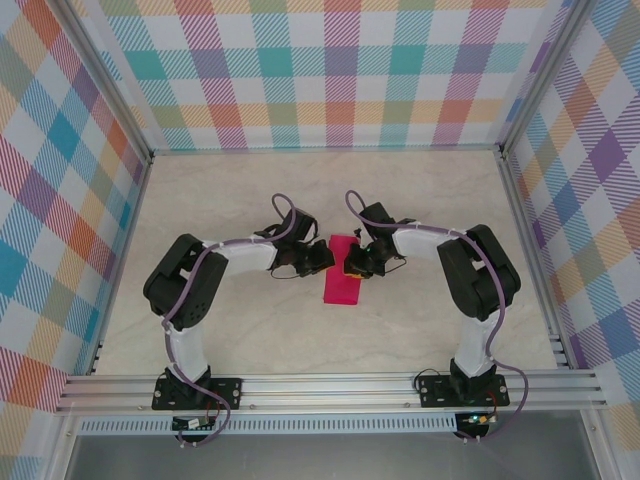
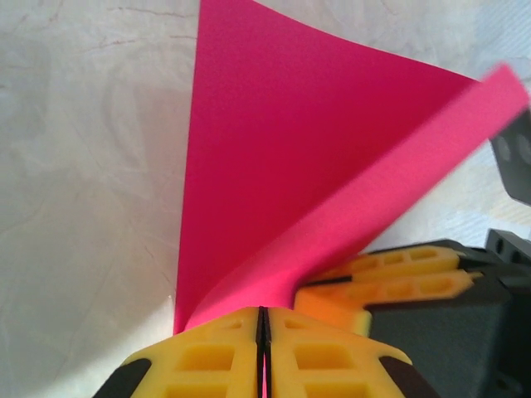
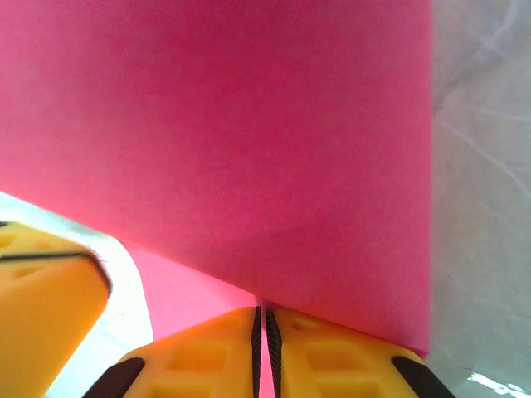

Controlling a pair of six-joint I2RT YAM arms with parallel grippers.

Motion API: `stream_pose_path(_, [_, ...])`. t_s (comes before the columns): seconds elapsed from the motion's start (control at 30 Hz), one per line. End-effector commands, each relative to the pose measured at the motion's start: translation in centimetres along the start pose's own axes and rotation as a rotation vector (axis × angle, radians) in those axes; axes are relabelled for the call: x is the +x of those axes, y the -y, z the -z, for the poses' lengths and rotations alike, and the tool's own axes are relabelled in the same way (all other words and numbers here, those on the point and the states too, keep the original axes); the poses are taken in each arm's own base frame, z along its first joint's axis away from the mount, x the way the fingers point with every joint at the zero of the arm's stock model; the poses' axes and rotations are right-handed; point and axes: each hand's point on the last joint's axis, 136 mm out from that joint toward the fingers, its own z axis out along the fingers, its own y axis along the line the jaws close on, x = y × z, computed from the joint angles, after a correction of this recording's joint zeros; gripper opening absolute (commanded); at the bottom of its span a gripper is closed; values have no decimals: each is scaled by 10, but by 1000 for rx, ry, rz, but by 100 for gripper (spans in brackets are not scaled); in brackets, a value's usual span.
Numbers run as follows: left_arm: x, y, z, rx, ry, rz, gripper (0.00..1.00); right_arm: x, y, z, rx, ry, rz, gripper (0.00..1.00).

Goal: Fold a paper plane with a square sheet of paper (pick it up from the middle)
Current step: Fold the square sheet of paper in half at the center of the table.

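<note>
Top external view: a magenta paper (image 1: pixel 342 288) lies at the middle of the pale surface (image 1: pixel 230 190), where two arms meet over it. Wrist views show the left gripper (image 2: pixel 262 319) closed, pinching a curled-up edge of the paper, and the right gripper (image 3: pixel 262 319) closed on the paper just beside it.

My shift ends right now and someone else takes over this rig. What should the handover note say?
Left hand: shut on the square sheet of paper, at its left side.
Right hand: shut on the same sheet, at its right side.
Sheet: middle of the table, between both hands, one part curled up and over.
Done: sheet gripped and bent.
Left: press the crease, then all further folds; no plane shape yet.
</note>
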Motion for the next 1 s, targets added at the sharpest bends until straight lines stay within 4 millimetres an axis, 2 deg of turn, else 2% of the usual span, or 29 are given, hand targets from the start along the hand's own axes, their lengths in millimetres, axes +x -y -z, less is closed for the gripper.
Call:
stream_pose_path(0.0, [-3, 3, -9, 1, -6, 6, 10, 9, 26, -13, 80, -47, -24, 15])
stream_pose_path(0.27, [6, -25, -19, -93, -39, 41, 10, 7, 15, -6, 42, -33, -9, 15])
stream_pose_path(0.33, [9, -32, -18, -121, -43, 49, 9, 2, 3, 1, -4, -14, -2, 16])
stream_pose_path(0.5, [18, -49, -17, -179, -59, 56, 8, -27, -31, 30, -148, 81, 6, 17])
stream_pose_path(0.57, [21, -52, -17, -186, -66, 58, 8, -34, -40, 34, -183, 96, 14, 17])
stream_pose_path(0.83, [25, -62, -16, -226, -78, 57, 8, -51, -29, 25, -195, 118, -25, 17])
stream_pose_path(0.97, [28, -65, -16, -239, -89, 60, 7, -57, -17, 19, -183, 128, -46, 17])
